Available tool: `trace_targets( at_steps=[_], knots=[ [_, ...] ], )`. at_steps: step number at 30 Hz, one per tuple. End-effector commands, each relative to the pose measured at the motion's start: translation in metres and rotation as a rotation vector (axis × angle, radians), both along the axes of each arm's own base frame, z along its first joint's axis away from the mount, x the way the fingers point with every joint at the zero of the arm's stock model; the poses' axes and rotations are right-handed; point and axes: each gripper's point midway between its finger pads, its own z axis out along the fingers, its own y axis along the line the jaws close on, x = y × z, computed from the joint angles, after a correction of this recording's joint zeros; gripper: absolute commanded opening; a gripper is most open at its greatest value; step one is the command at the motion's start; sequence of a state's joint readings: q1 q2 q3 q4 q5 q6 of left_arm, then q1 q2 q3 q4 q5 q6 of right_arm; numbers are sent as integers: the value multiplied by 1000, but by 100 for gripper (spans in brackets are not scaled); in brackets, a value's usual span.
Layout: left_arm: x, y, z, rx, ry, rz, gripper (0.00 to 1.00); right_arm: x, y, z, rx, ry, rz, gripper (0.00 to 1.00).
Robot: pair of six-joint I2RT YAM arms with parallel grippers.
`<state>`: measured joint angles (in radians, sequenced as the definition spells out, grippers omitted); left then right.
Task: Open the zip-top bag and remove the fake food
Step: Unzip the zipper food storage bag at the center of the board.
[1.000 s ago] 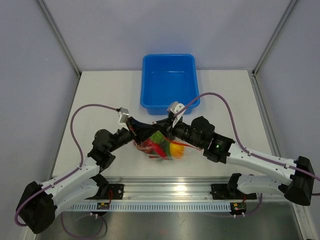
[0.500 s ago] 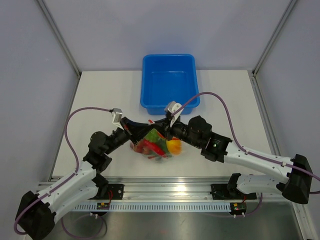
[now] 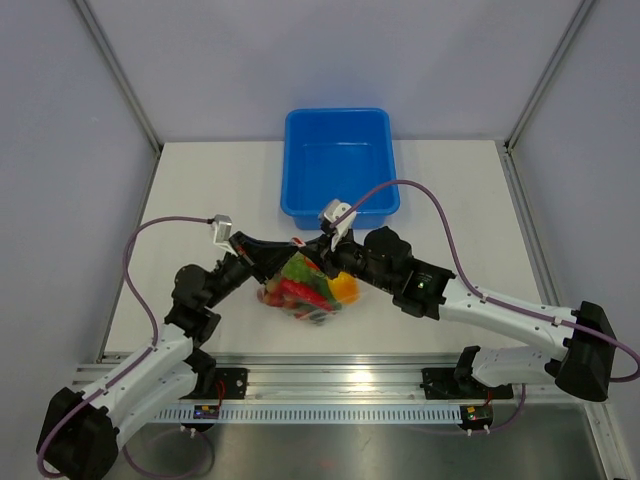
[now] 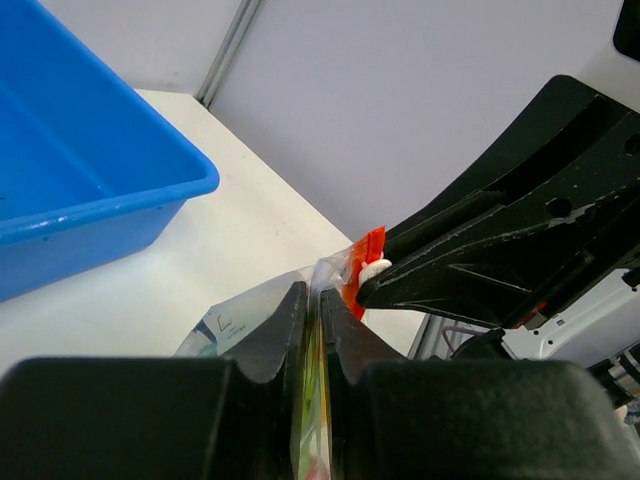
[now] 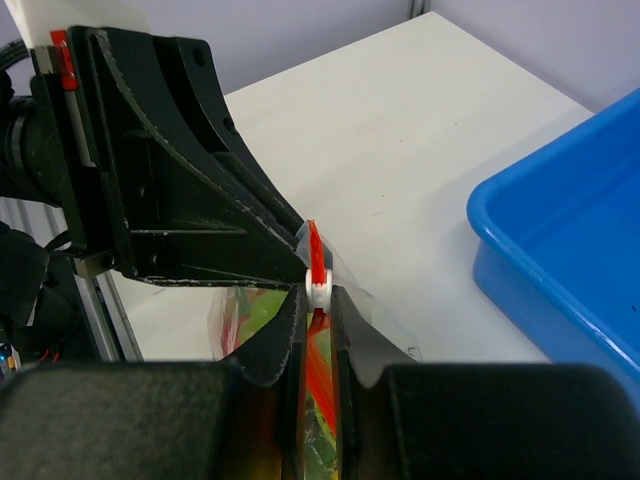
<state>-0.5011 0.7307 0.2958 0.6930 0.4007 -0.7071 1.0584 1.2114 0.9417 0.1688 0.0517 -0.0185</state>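
Observation:
The clear zip-top bag (image 3: 300,290) hangs between my two grippers above the table, with fake food inside: red, green and an orange-yellow pepper (image 3: 346,289). My left gripper (image 3: 283,247) is shut on the bag's top edge (image 4: 322,285). My right gripper (image 3: 313,250) is shut on the bag's mouth at the white slider (image 5: 318,289) of the orange-red zip strip (image 5: 316,262). In the left wrist view the strip's end (image 4: 368,252) and slider sit just past my fingertips, against the right gripper's fingers. The two grippers nearly touch.
A blue tub (image 3: 338,163) stands at the back of the table, just behind the grippers; it also shows in the left wrist view (image 4: 80,190) and the right wrist view (image 5: 570,230). Purple cables loop from both arms. A metal rail runs along the near edge.
Both grippers have moved to the left together with the bag, and the bag has shifted left with them. The left arm has drawn back to the left.

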Motion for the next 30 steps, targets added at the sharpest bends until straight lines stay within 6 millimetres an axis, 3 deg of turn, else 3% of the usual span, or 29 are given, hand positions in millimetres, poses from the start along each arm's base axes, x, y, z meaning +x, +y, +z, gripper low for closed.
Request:
trace_targets(
  at_steps=[1, 7, 15, 22, 30],
  knots=[
    [-9, 4, 56, -94, -206, -20, 15, 4, -3, -3, -33, 16, -23, 0],
    [-20, 3, 60, -90, -257, -56, 34, 5, -7, -1, -25, 13, -39, 0],
    [-24, 1, 61, -74, -295, -74, 37, -2, -8, 7, 2, 12, -12, 0],
    [-22, -6, 56, -56, -292, -105, 48, -3, -7, 10, 8, 10, -2, 0],
    [-11, 10, 53, -55, -298, 22, 62, -6, -8, 12, 16, 6, 9, 0]
  ],
)
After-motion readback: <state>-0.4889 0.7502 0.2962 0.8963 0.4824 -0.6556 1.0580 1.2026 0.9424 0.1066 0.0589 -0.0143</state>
